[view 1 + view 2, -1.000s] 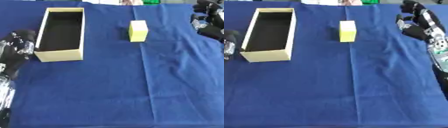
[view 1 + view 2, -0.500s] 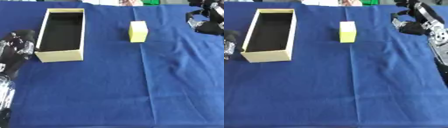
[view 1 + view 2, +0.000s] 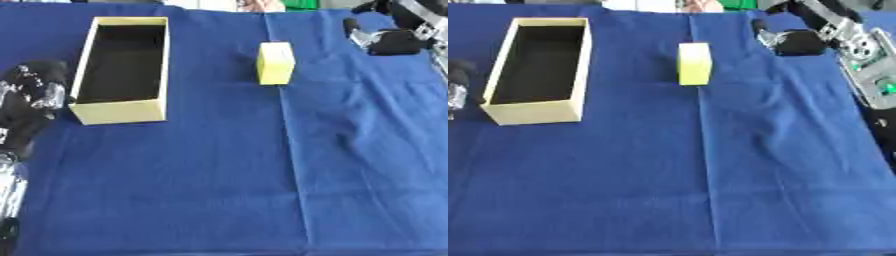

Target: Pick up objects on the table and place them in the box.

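Observation:
A yellow block (image 3: pixel 276 63) stands on the blue tablecloth at the upper middle. An open cream box (image 3: pixel 122 69) with a dark inside lies at the upper left, its long side running away from me. My right hand (image 3: pixel 791 40) hovers at the upper right, to the right of the block and apart from it, fingers curled and holding nothing. My left hand (image 3: pixel 31 95) rests at the left edge, just left of the box, fingers curled with nothing in them.
The blue cloth (image 3: pixel 245 180) covers the table. Its far edge runs along the top, where white and green things (image 3: pixel 262 5) show. My right forearm (image 3: pixel 868 70) runs down the right edge.
My right hand has moved up and to the left, towards the yellow block. The left hand, block and box have stayed put.

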`<state>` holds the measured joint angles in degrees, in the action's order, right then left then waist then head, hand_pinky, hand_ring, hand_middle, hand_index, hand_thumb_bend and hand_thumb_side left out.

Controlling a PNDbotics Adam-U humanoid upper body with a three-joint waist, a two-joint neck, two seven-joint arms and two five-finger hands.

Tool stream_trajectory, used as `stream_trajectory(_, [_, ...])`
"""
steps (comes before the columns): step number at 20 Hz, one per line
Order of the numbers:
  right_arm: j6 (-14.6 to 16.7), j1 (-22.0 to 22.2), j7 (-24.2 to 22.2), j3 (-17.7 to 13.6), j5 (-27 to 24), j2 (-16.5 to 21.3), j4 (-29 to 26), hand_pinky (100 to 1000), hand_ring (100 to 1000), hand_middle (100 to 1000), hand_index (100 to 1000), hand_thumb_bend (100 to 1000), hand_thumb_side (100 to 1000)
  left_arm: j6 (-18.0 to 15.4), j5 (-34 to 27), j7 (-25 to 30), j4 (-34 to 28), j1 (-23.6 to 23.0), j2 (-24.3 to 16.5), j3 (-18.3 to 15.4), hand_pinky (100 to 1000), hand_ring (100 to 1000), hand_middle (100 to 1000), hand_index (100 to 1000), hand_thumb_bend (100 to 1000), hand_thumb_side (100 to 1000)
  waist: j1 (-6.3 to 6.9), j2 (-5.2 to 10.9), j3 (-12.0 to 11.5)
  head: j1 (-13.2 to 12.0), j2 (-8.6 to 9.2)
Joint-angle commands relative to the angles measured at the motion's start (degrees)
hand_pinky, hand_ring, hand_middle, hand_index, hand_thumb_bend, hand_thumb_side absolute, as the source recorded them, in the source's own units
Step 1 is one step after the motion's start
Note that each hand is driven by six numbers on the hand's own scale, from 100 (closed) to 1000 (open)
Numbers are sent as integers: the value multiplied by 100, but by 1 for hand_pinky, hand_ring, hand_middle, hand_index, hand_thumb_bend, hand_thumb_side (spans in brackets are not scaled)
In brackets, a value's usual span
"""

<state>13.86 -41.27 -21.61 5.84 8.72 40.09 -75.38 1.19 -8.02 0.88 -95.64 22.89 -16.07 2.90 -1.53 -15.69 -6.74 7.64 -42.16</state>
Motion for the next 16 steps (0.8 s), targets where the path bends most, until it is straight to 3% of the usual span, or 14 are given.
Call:
stream_trajectory(1, [29,-227,-191,72,206,103,148,840,988,919,967,100,286,-4,-34,21,-103,90,-60,-15,549,836,692,702,100,246,-1,134,-12,13,5])
stream_trajectory(10, [172,-721,-473,305,765,-209,714,845,988,911,968,115,316,-1,-37,47,-98,104,-60,9,549,837,693,703,100,246,-2,127,-56,29,-13])
stream_trajectory(13, [230,-831,-533,348,948,-316,851,949,1000,939,970,132,324,0,-37,52,-97,109,-62,13,549,837,693,703,100,246,0,123,-75,36,-11])
stream_trajectory(16, [297,-921,-606,391,1151,-407,968,971,1000,952,973,153,335,2,-38,59,-92,110,-59,19,549,837,693,703,100,246,-4,120,-86,43,-19])
